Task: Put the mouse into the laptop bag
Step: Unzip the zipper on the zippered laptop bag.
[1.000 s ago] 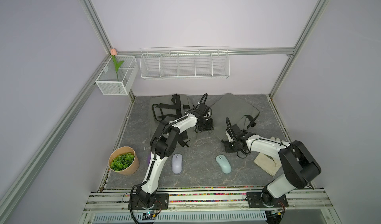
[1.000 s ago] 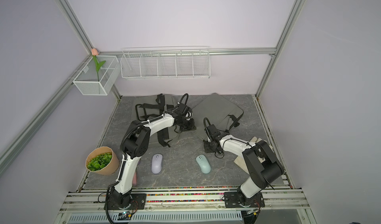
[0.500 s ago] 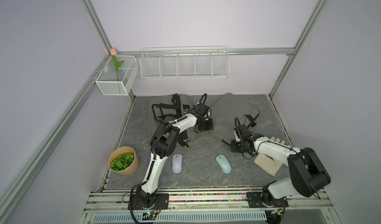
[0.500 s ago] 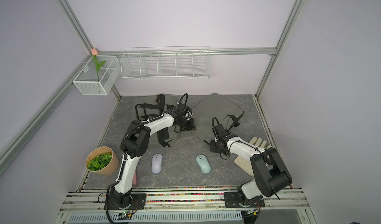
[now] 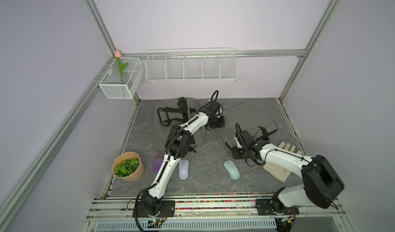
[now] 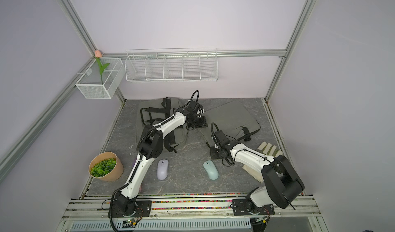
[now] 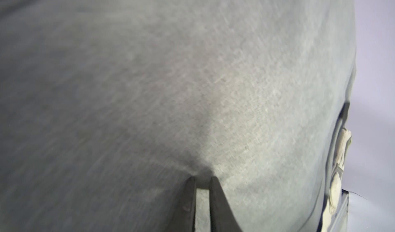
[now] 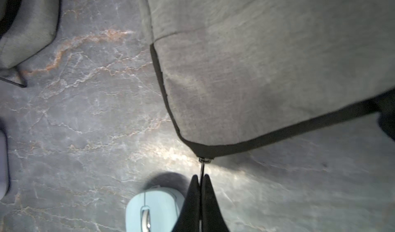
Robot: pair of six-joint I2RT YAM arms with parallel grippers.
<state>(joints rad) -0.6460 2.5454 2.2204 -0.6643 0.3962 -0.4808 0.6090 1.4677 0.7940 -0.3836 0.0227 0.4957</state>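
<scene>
Grey marbled table (image 5: 213,184): left tool (image 7: 202,177) pinches the grey fabric laptop bag (image 5: 245,115), probably bracing it; right tool (image 8: 201,176) pinches its seven-o'clock metal zipper pull (image 8: 202,166).

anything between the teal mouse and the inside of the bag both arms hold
The black zipper edge of the laptop bag shows no opening in the right wrist view. The right gripper, jaws shut on the zipper pull at the bag's corner, sits between that corner and the teal mouse.

White arms (image 5: 193,123), black joints (image 5: 178,144), looped black cables (image 5: 214,94).
</scene>
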